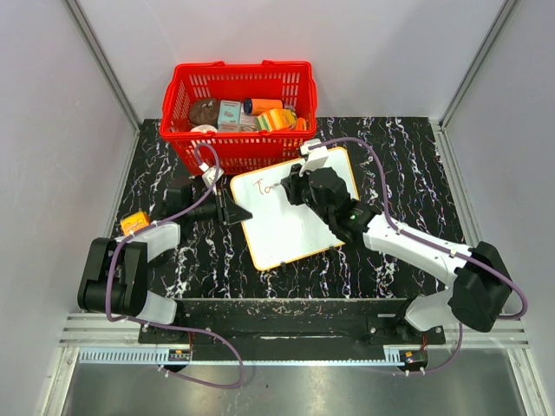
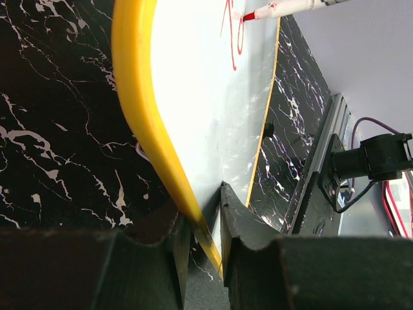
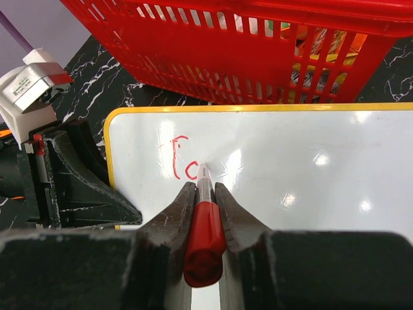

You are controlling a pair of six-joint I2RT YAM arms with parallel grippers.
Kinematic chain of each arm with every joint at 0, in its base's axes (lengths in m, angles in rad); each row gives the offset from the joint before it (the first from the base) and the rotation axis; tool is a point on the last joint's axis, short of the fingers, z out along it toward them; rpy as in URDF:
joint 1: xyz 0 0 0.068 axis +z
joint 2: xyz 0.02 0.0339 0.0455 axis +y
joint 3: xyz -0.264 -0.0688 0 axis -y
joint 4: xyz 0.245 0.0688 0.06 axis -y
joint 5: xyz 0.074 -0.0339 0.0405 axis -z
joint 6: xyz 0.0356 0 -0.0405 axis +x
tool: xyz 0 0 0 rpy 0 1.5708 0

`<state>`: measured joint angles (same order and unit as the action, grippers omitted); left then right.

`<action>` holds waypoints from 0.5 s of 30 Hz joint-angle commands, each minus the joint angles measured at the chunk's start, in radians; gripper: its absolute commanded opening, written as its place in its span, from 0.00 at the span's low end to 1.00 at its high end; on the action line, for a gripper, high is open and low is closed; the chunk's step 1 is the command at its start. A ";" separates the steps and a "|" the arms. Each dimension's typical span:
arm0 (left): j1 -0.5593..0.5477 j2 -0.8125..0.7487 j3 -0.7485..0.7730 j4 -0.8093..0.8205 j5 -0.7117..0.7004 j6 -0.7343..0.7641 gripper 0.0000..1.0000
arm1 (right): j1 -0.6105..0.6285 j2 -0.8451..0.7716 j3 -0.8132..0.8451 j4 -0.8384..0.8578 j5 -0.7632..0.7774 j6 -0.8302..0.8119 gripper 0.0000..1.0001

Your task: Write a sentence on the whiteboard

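Observation:
The whiteboard [image 1: 290, 221] is tilted up over the black marbled table, white with an orange-yellow rim. My left gripper [image 1: 232, 210] is shut on its left edge; the left wrist view shows the rim [image 2: 139, 110] pinched between the jaws [image 2: 205, 223]. My right gripper [image 1: 290, 186] is shut on a red marker [image 3: 205, 239] with its tip on the board [image 3: 290, 174]. The sentence [image 3: 184, 158] is only red lettering "To" near the board's top left corner; it also shows in the top view [image 1: 263, 185] and the left wrist view [image 2: 233, 32], next to the marker tip [image 2: 250, 15].
A red basket [image 1: 238, 113] with several small items stands just behind the board, close to the right gripper [image 3: 205, 194]. An orange object [image 1: 133, 223] lies at the table's left edge. Metal rails run along the table's near edge.

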<state>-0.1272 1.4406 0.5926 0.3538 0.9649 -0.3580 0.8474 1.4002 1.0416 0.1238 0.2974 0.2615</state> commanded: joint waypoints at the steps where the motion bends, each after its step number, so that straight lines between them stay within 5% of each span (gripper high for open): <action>1: -0.023 0.009 -0.019 0.016 -0.038 0.105 0.00 | -0.007 0.008 0.043 0.033 0.003 -0.021 0.00; 15: -0.023 0.009 -0.020 0.016 -0.038 0.105 0.00 | -0.007 -0.032 0.009 0.051 -0.034 -0.004 0.00</action>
<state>-0.1276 1.4406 0.5926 0.3538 0.9649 -0.3580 0.8467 1.4036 1.0416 0.1299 0.2684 0.2584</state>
